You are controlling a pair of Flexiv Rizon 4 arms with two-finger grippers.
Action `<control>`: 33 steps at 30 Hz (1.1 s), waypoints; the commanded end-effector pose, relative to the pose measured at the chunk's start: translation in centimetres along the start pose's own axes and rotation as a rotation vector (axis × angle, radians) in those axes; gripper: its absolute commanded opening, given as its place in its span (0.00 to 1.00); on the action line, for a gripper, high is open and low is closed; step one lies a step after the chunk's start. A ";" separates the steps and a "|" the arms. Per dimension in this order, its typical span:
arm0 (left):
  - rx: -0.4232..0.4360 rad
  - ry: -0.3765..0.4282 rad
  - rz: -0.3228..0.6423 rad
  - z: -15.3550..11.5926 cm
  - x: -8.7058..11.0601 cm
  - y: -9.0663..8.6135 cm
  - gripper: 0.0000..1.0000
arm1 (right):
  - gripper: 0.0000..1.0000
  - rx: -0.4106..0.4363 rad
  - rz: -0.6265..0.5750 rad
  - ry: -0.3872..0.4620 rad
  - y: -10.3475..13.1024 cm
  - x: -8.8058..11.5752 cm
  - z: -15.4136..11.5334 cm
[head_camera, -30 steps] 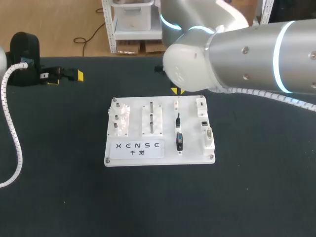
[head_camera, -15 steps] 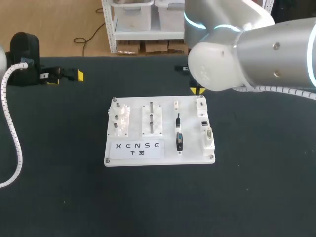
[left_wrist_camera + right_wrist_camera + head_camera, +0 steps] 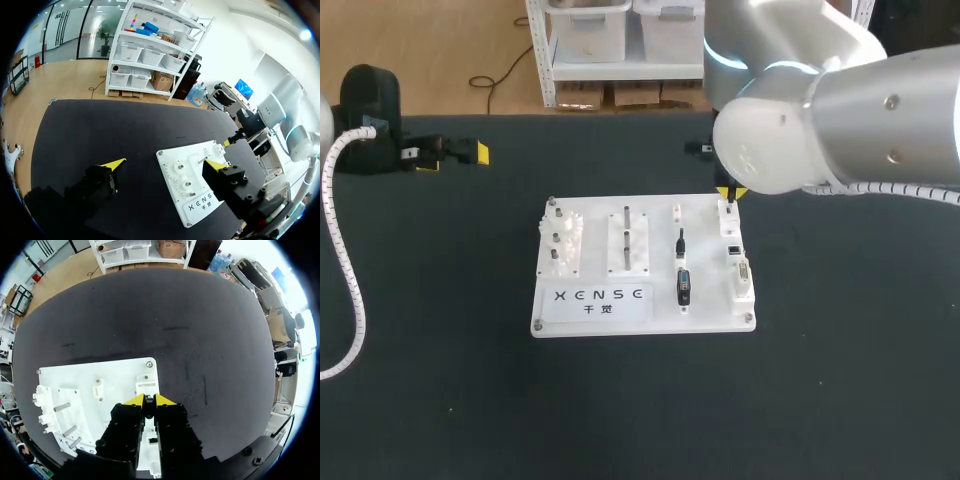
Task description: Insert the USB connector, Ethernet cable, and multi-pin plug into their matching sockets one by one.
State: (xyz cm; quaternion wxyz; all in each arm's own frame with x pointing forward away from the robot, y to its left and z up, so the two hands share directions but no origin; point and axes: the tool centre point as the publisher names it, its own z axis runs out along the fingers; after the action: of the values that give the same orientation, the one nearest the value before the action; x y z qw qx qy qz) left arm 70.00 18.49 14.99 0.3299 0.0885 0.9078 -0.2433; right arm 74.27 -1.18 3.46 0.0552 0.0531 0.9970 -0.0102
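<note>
The white board lies mid-table. Its holder column carries a black Ethernet plug and a dark multi-pin plug; the small white holder behind them stands bare. My right gripper hovers over the USB socket block at the board's far right corner. In the right wrist view its yellow tips stand almost together, pinching a small dark USB connector that is mostly hidden. The socket block lies just ahead of the tips. My left gripper rests open at the far left, away from the board.
An Ethernet socket and a multi-pin socket sit in the board's right column. Gear posts and metal pegs occupy its left half. A white coiled hose hangs along my left arm. Dark table cloth surrounds the board.
My right arm has swung to the right, from above the small white holder to above the socket block at the board's far right corner. The left arm has stayed put.
</note>
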 end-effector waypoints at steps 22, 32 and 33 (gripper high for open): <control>0.000 0.000 0.000 0.0 0.0 0.0 1.00 | 0.00 0.006 0.004 0.014 -0.3 0.7 0.9; 0.000 0.000 0.000 0.0 0.0 0.0 1.00 | 0.00 0.002 -0.001 0.020 0.1 0.5 1.3; 0.000 0.000 0.000 0.0 0.0 0.0 1.00 | 0.00 0.001 -0.002 0.020 0.2 0.5 1.2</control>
State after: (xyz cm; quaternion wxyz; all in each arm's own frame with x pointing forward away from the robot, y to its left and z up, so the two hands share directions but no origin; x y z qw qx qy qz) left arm 70.00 18.49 14.99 0.3299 0.0885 0.9078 -0.2433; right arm 73.85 -1.16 2.56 0.0461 0.0522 0.9975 -0.0099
